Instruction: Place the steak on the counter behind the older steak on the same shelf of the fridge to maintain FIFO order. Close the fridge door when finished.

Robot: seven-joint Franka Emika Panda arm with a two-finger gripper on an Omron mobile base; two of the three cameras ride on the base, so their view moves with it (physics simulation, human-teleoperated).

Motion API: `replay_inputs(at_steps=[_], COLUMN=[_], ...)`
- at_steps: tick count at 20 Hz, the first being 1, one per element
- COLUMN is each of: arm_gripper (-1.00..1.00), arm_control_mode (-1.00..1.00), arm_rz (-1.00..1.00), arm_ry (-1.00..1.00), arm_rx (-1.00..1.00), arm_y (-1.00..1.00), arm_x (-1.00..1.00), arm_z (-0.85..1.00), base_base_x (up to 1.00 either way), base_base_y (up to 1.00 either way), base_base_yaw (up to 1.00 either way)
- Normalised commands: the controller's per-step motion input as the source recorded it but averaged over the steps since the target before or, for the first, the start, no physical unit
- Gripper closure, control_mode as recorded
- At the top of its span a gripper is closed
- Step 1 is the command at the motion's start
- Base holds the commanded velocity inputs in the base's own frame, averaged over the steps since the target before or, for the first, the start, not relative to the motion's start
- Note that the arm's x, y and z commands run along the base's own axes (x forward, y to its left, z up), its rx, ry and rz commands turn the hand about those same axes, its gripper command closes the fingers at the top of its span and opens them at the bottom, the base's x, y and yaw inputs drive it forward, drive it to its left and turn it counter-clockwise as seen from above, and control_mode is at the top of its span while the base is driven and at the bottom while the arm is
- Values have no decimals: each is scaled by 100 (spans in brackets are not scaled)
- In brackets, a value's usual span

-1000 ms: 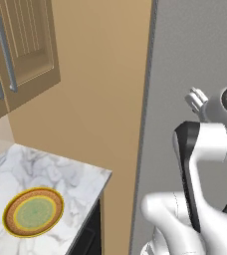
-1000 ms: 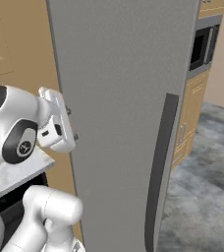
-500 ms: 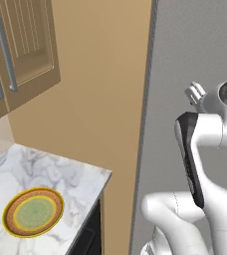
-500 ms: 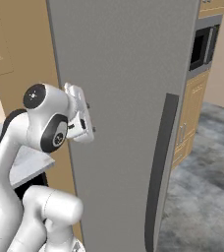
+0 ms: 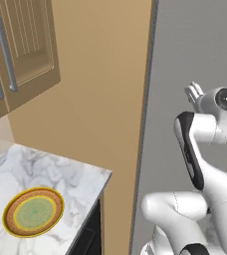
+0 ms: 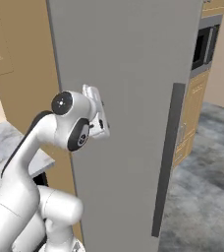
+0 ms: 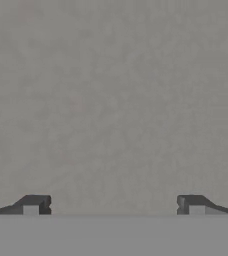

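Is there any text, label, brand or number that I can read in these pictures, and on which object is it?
None. The fridge door, its handle, the counter, the plate and the wall oven carry no readable text.

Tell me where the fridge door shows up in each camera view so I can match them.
Left base view: the fridge door is the grey panel on the right.
Right base view: it fills the centre, with its dark bar handle right of the hand.
Hand view: flat grey surface ahead of the open fingertips.
Shared landmark: the counter.
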Motion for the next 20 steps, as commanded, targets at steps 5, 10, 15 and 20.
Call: replay_inputs(at_steps=[5,10,15,20], arm_gripper=[-100,-100,-100,-100], arm_control_mode=[-100,-100,-100,-100], arm_rz=[0,8,30,39], arm_ry=[-4,0,0,-4], arm_rx=[4,6,5,6], arm_y=[-17,-2,0,2], arm_x=[59,55,61,50], arm_z=[-8,0,0,-4], base_base_x=[0,0,0,0], base_base_y=[0,0,0,0], base_base_yaw=[0,0,0,0])
